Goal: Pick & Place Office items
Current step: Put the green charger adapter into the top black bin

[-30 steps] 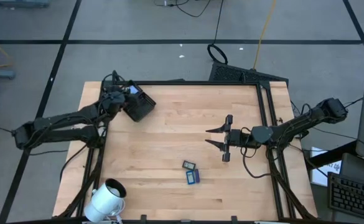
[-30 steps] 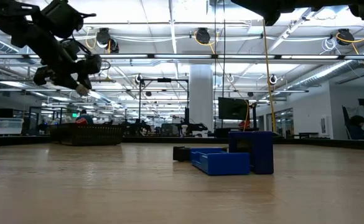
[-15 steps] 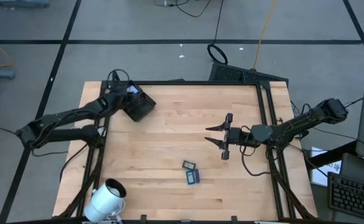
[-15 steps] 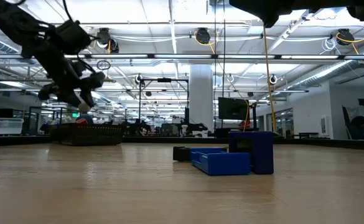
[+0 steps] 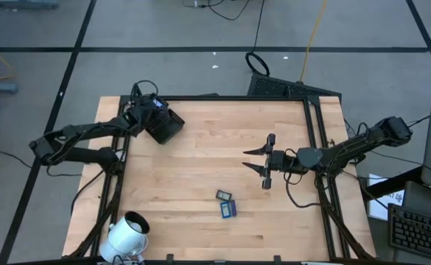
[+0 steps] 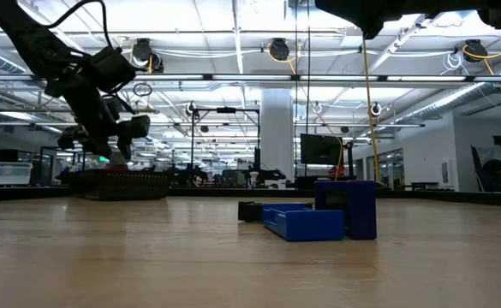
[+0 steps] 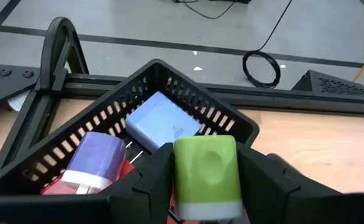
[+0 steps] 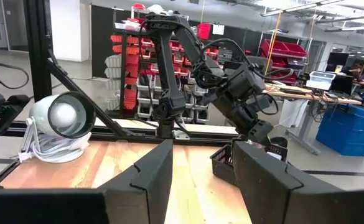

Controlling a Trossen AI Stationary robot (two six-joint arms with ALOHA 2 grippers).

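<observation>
Two arms on this bench, so we'll start at the left. The left gripper (image 7: 205, 186) hangs over the black basket (image 5: 163, 125) at the bench's back-left corner, and from its own wrist camera we see the fingers clamped on a green-and-white block (image 7: 206, 175). Inside the basket we can already make out a pale blue pad (image 7: 162, 122), a purple-and-white piece (image 7: 96, 160) and something red (image 7: 113, 177). So our read is that we're at the drop-off step for the green one.

It looks like a small hard plastic lump, light and stiff, probably a bit slick on its smooth faces. A squeeze across its two flat sides, like now, seems the safe hold to us.

Moving right, two small blue items (image 5: 226, 204) lie touching near the front edge, about the middle of the bench. They look rigid and light, so we'd pinch them across the short edges. A white lamp (image 5: 127, 232) sits at the front-left corner.

Over toward the right edge, the right gripper (image 5: 256, 160) waits above the wood, fingers apart, holding nothing.
</observation>
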